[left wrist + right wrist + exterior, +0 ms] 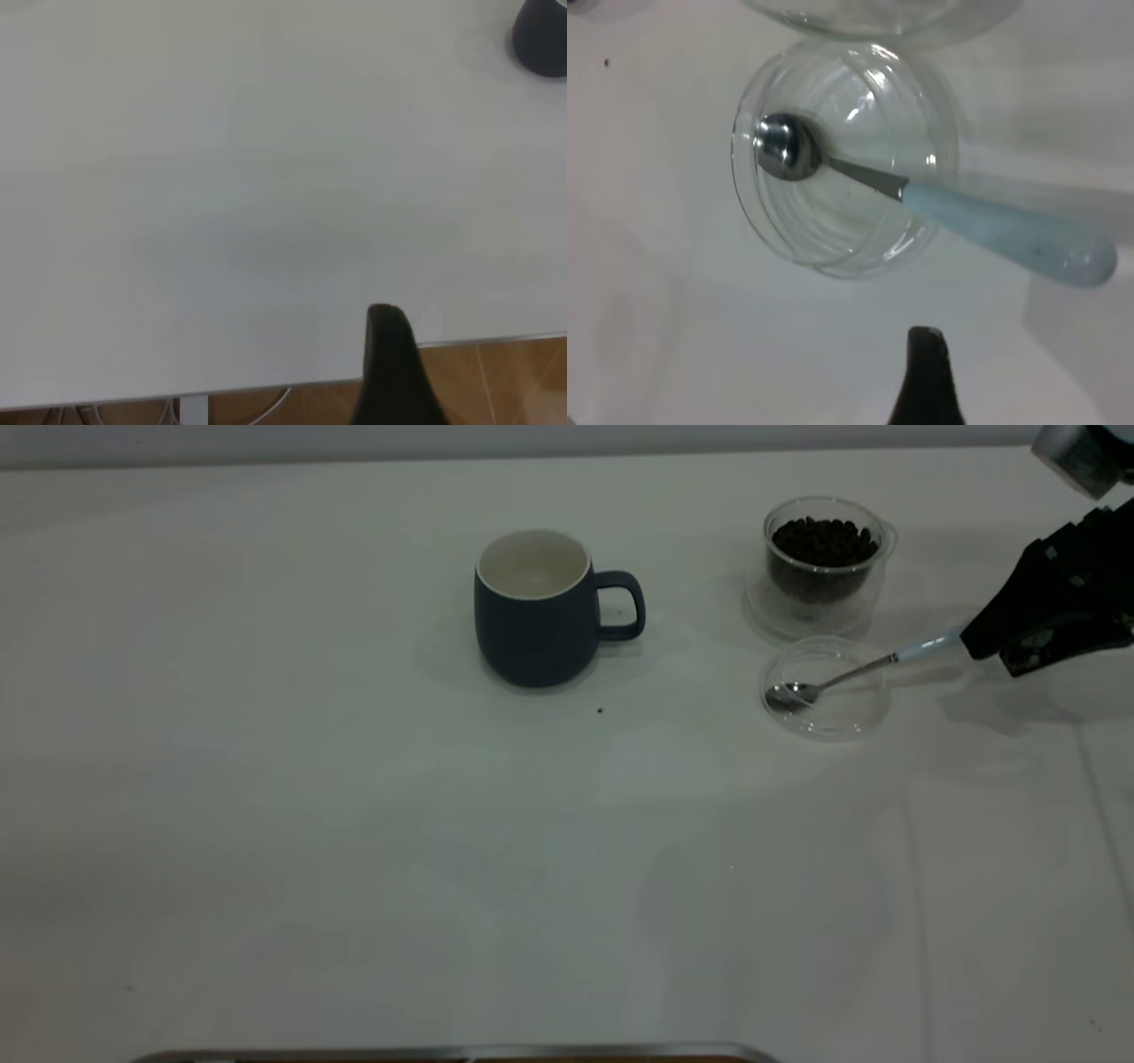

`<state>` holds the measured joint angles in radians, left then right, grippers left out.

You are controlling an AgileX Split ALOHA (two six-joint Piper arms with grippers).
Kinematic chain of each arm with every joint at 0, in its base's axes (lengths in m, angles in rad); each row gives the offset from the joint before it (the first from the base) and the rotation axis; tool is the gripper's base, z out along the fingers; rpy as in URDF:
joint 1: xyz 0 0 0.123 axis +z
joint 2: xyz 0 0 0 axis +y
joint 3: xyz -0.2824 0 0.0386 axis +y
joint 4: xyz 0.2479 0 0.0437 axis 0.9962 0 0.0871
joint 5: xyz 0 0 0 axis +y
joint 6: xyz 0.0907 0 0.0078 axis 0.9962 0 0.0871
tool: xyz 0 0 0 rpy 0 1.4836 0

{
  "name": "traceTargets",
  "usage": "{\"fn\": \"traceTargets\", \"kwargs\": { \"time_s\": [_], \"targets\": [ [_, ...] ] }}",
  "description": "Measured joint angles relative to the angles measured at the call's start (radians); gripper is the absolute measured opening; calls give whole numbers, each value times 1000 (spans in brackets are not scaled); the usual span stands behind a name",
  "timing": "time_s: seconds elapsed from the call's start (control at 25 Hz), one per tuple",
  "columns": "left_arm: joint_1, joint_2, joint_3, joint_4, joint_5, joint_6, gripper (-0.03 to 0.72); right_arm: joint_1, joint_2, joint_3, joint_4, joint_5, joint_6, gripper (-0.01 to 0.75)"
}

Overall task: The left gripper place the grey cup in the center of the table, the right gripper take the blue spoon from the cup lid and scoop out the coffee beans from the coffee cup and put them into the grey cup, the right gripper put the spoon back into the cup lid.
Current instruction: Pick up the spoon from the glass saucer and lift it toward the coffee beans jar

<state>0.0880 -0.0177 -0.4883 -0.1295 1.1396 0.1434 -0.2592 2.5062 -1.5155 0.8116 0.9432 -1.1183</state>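
With the grey cup (534, 609) centred, I have my right gripper (979, 642) at the blue spoon (842, 677) handle, grip unclear; next, lift it from the cup lid (826, 688).

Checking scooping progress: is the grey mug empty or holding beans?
Empty as far as visible: the grey mug stands upright, showing only white inside.

You have wide open table (310, 850) across the whole left half and lower part of the frame. At upper centre the grey cup (536, 611) stands alone, its handle pointing right, with a clear lane between it and the cluster at upper right. There the coffee cup (824, 558) sits just behind the cup lid (824, 688), nearly touching, and the blue spoon (850, 675) slants out over the lid's right rim toward the right gripper (979, 642), blocking that side
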Motion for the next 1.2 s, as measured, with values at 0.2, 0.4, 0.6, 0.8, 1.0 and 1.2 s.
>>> {"fn": "traceTargets", "kwargs": {
  "time_s": [0.2,0.4,0.6,0.8,1.0,1.2],
  "targets": [
    [0,0,0,0,0,0,551,0,32,-53,-7,29,-6,638],
    [0,0,0,0,1,0,551,0,59,-96,-9,59,-26,638],
    [0,0,0,0,1,0,551,9,96,-140,-5,100,-33,638],
    [0,0,0,0,1,0,551,41,114,-179,-5,121,-38,632],
    [0,0,0,0,1,0,551,61,114,-204,-2,144,-41,630],
    [0,0,0,0,1,0,551,61,114,-206,-4,164,-35,622]
  ]
}}
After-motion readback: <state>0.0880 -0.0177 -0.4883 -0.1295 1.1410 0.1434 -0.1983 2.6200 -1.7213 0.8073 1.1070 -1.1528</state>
